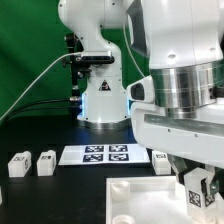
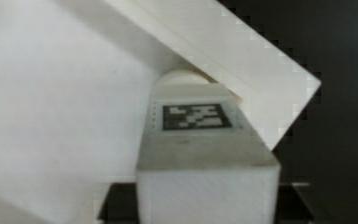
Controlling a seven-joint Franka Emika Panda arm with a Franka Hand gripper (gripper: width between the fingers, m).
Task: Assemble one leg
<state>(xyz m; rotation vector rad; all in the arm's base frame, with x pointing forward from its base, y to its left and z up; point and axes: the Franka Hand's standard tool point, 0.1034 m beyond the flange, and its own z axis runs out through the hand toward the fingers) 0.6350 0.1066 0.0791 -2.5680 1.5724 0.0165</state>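
Observation:
My gripper [image 1: 198, 192] is shut on a leg [image 1: 196, 184], a small white block with a black-and-white tag, at the exterior view's lower right. It holds the leg over the near right part of the large white square tray-like piece [image 1: 135, 205]. In the wrist view the held leg [image 2: 202, 150] stands between my dark fingers [image 2: 126, 203], tag face towards the camera, its far end at a corner of the tray-like piece [image 2: 87, 90]. I cannot tell whether the leg touches it. Three more legs lie on the black table: two at the exterior view's left [image 1: 18, 164] [image 1: 46, 162] and one right of centre [image 1: 160, 161].
The marker board [image 1: 107, 154] lies flat on the table in front of the robot base [image 1: 103, 100]. A green backdrop stands behind. My arm and hand fill the exterior view's upper right.

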